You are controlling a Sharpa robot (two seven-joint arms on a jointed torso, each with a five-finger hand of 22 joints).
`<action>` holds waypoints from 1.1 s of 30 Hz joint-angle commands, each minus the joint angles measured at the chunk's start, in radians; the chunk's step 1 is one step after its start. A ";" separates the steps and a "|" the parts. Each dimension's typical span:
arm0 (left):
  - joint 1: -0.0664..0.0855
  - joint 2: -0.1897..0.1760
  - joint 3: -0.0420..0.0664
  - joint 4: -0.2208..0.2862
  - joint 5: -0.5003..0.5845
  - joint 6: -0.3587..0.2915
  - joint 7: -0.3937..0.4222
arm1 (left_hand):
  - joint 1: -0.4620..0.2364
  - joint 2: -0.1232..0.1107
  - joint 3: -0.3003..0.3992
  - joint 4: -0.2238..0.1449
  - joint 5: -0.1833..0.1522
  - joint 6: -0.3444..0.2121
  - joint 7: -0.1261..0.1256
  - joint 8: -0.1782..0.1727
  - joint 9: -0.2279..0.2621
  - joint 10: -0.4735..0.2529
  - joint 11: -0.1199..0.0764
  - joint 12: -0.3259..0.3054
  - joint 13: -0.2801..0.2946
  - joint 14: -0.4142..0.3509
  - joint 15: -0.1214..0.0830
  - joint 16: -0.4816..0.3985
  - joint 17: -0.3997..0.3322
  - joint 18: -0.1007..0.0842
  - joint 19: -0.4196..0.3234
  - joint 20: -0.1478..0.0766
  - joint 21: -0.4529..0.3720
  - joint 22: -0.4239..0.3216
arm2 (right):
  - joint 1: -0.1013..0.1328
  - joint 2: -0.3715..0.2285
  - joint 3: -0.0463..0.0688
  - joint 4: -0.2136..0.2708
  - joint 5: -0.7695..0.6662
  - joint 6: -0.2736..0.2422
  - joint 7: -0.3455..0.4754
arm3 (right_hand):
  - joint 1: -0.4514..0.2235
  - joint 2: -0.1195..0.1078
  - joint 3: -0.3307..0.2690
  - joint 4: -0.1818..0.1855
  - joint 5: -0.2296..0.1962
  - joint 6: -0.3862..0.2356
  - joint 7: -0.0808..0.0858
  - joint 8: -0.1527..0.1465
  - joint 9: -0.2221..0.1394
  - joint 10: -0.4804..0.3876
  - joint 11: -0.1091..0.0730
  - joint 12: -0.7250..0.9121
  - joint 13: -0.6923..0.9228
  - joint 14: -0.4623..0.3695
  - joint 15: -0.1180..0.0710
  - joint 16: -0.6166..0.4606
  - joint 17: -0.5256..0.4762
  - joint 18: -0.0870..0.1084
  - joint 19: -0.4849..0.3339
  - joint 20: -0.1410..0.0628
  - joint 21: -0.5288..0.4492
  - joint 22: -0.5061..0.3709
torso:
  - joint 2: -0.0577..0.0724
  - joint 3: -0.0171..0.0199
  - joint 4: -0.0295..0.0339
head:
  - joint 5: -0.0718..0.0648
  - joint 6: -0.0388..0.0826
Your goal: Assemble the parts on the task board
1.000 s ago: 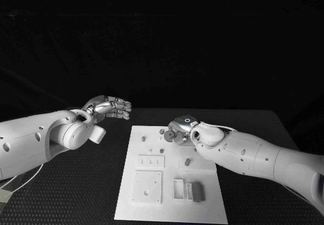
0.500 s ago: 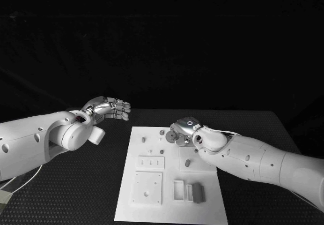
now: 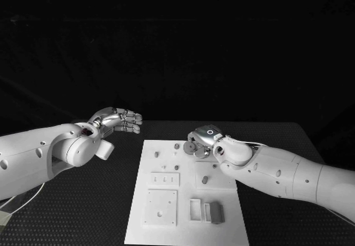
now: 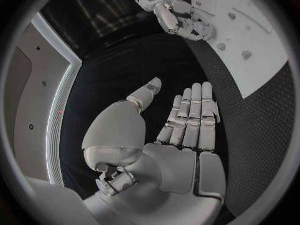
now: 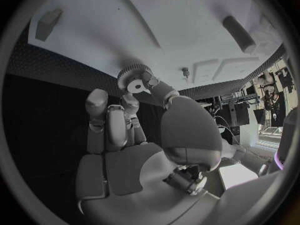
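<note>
Right wrist view shows the right hand (image 5: 134, 135) pinching a small toothed gear (image 5: 133, 79) by its rim, above the task board (image 5: 187, 30). It looks light, rigid and slippery, so the rim seems the best hold. The left hand (image 4: 181, 130) hovers empty, fingers straight.

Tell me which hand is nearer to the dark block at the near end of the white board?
Right. The right hand is over the task board's far part; the left hand hangs off it, beyond its far left corner, farther from the block.
</note>
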 commanded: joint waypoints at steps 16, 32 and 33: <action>0.001 0.003 0.001 0.003 -0.002 0.011 0.008 | -0.004 -0.003 -0.002 0.002 -0.004 -0.004 0.024 -0.002 -0.001 -0.003 0.002 -0.002 -0.001 0.003 0.003 -0.005 0.002 0.014 -0.007 0.000 -0.006 0.000 | 0.002 0.059 -0.005 0.039 -0.103 0.015 -0.038 | -0.009 -0.015 0.005 0.012 -0.003 0.020 0.019 -0.006 -0.001 0.010 -0.003 0.001 -0.004 0.004 -0.003 0.001 -0.004 0.100 0.011 -0.002 -0.002 0.011 | 0.002 0.0003 0.0032 | 0.000 0.004; 0.001 0.002 0.001 0.004 -0.002 0.014 0.009 | -0.004 -0.005 -0.003 0.003 -0.004 -0.003 0.024 -0.002 -0.001 -0.003 0.002 -0.002 -0.002 0.003 0.003 -0.006 0.002 0.014 -0.007 0.000 -0.006 0.000 | -0.009 0.096 -0.016 0.013 -0.100 0.037 -0.041 | -0.013 -0.024 0.009 0.026 -0.003 0.020 0.019 -0.007 -0.001 0.012 -0.003 -0.001 -0.006 0.005 -0.003 0.000 -0.006 0.100 0.014 -0.002 -0.004 0.010 | 0.002 0.0000 0.0028 | -0.002 0.001; 0.001 0.002 0.001 0.004 -0.002 0.014 0.009 | -0.004 -0.005 -0.003 0.003 -0.004 -0.003 0.024 -0.002 -0.001 -0.003 0.002 -0.002 -0.002 0.003 0.003 -0.006 0.002 0.014 -0.007 0.000 -0.006 0.000 | -0.010 0.097 -0.016 0.011 -0.100 0.037 -0.041 | -0.013 -0.024 0.009 0.026 -0.003 0.020 0.019 -0.007 -0.001 0.012 -0.003 -0.001 -0.006 0.005 -0.003 0.000 -0.006 0.100 0.014 -0.002 -0.004 0.010 | 0.002 0.0002 0.0028 | -0.002 0.001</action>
